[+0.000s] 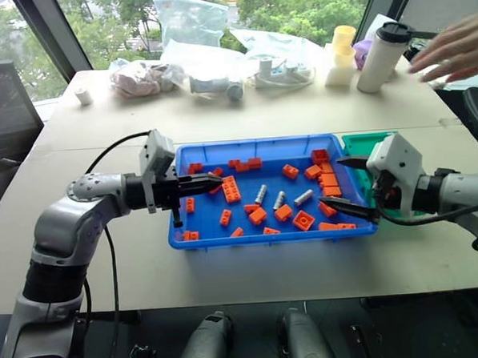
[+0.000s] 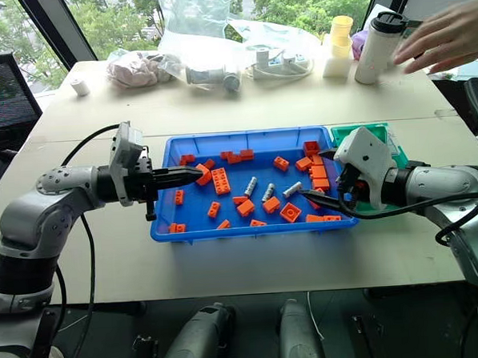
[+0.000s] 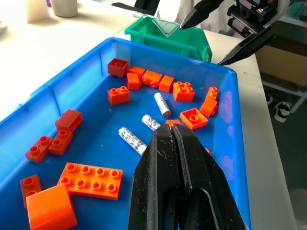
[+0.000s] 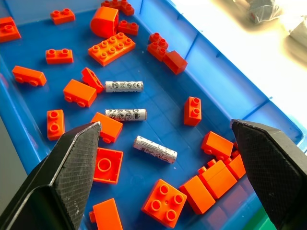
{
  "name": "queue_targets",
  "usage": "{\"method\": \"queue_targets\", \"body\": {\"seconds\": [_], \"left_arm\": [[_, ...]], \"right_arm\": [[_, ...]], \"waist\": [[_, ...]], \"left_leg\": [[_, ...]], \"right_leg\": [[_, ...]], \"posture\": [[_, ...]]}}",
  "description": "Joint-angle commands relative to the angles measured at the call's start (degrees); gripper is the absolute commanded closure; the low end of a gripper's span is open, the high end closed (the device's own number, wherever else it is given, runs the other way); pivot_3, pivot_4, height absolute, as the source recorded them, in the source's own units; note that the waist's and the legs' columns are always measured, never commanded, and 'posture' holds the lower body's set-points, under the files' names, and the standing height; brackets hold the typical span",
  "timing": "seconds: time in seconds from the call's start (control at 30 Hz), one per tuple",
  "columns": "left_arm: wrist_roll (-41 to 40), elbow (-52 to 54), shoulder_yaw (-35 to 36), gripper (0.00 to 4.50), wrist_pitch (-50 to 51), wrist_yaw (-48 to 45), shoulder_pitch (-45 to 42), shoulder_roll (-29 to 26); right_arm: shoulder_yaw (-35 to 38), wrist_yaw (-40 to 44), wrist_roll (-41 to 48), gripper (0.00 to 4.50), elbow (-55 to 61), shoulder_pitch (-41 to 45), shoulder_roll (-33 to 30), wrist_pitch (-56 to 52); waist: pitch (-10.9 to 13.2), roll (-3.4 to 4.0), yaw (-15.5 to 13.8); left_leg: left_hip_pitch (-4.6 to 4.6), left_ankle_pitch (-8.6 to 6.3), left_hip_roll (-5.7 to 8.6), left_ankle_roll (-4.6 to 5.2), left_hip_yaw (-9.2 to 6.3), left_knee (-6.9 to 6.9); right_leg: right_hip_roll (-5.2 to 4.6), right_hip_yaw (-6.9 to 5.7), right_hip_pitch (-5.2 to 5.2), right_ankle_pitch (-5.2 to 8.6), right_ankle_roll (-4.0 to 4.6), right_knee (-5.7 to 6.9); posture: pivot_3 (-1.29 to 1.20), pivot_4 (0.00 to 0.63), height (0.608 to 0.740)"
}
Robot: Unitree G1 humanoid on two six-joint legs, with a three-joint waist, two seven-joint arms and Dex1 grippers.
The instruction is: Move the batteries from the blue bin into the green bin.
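A wide blue bin [image 1: 206, 238] sits mid-table, with a small green bin [image 1: 364, 144] touching its 3 o'clock side. Three batteries [image 1: 280, 198] lie side by side near the blue bin's centre, ringed by orange bricks [image 1: 231, 189]. They look light, stiff and smooth, likely to roll; pinching across the middle seems safest. Bricks just beside them may crowd the fingers. The right gripper [image 1: 350, 185] gapes wide and empty at 3 o'clock. The left gripper [image 1: 211, 180] is closed and empty at 9 o'clock. A person's hand [image 1: 455, 47] hovers at 1 o'clock.
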State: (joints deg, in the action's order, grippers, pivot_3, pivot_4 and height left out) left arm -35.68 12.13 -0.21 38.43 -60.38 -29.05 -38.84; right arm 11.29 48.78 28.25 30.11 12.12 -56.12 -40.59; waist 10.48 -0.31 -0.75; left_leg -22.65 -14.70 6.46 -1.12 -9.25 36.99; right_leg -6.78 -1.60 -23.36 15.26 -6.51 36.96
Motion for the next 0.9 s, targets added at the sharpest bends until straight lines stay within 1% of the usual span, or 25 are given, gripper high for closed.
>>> {"method": "queue_targets", "body": {"seconds": [0.03,0.47,0.73,0.9], "left_arm": [[-0.9,1.5,1.4,4.5,-0.3,-0.7,-0.1,-0.8],[-0.7,1.4,1.7,4.5,-0.8,0.6,-0.2,-0.3],[-0.5,1.0,1.7,4.5,-1.1,0.6,-0.4,-0.3],[-0.4,0.6,1.9,4.5,-1.1,0.6,-0.9,-0.5]], "right_arm": [[-0.4,0.9,-0.2,0.05,0.7,1.3,-0.6,1.5],[-6.4,2.8,-3.4,0.05,-1.7,4.2,0.0,4.5],[-10.3,4.8,-5.4,0.05,-4.8,8.6,0.7,7.2],[-15.2,8.7,-8.3,0.05,-9.4,14.4,1.4,11.2]], "waist": [[0.0,0.0,0.0],[0.0,0.0,0.0],[0.0,0.01,0.0],[0.0,0.02,0.2]], "left_leg": [[0.0,0.0,0.0,0.0,0.0,0.0],[0.0,0.0,0.0,0.0,0.0,0.0],[-0.01,0.0,0.0,0.0,0.0,0.0],[0.0,0.0,0.0,-0.01,0.01,0.0]], "right_leg": [[0.0,0.0,0.0,0.0,0.0,0.0],[0.0,0.0,0.0,0.0,0.0,0.0],[0.0,0.0,-0.01,0.0,0.0,0.0],[0.01,0.0,-0.03,0.0,0.0,0.0]], "posture": [[0.0,0.15,0.74],[0.0,0.15,0.74],[0.0,0.15,0.74],[0.0,0.15,0.74]]}}
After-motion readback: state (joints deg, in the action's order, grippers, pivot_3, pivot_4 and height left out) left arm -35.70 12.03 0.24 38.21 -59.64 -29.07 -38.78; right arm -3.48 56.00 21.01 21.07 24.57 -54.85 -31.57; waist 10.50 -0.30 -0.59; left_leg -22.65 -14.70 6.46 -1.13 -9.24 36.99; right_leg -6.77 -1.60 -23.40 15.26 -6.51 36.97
